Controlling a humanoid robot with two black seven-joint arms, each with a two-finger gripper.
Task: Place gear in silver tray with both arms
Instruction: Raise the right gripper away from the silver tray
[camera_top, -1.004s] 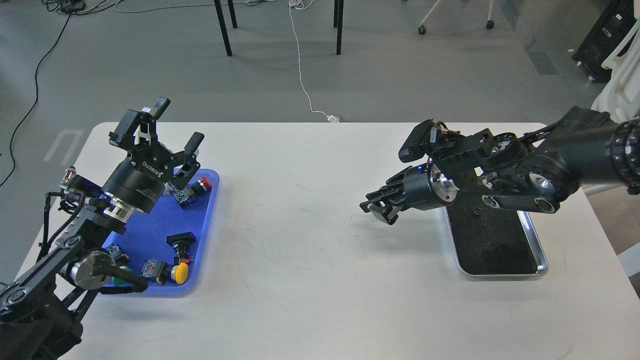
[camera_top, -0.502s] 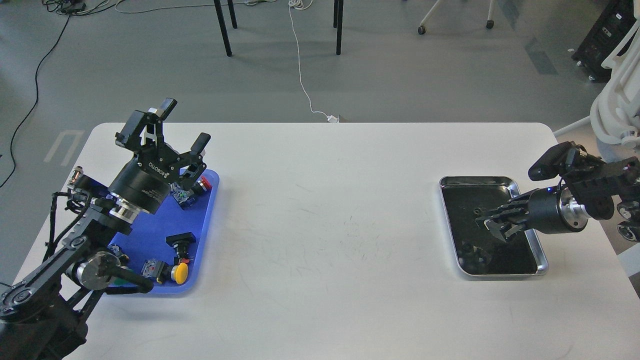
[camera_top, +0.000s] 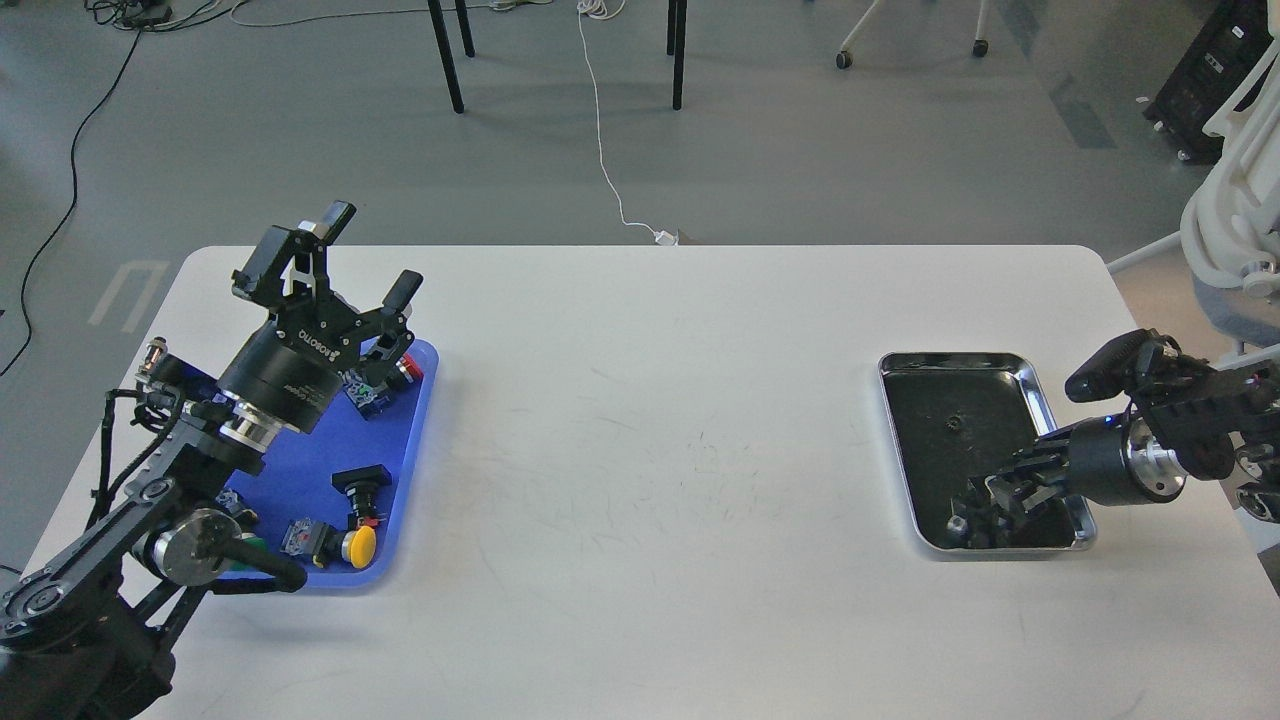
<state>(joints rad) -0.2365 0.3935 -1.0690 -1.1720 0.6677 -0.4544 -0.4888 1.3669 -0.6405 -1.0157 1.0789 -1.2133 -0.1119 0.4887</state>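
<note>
The silver tray (camera_top: 1040, 395) lies at the right of the white table. A small dark round part (camera_top: 953, 423), which looks like a gear, rests on its dark floor near the far end. My right gripper (camera_top: 985, 505) comes in from the right and hangs low over the tray's near end. Its dark fingers blend with the floor and their reflection, so its state is unclear. My left gripper (camera_top: 368, 252) is open and empty, raised above the far end of the blue tray (camera_top: 415, 470) at the left.
The blue tray holds several push-button parts, among them a yellow button (camera_top: 360, 545), a black one (camera_top: 362, 480) and a red one (camera_top: 403, 370). A white chair (camera_top: 1235, 200) stands beyond the table's right edge. Chair legs and a cable lie on the floor behind.
My right arm swung from the table's middle back to the right and lowered its gripper to the silver tray's near end. My left gripper shifted slightly right and stayed open.
</note>
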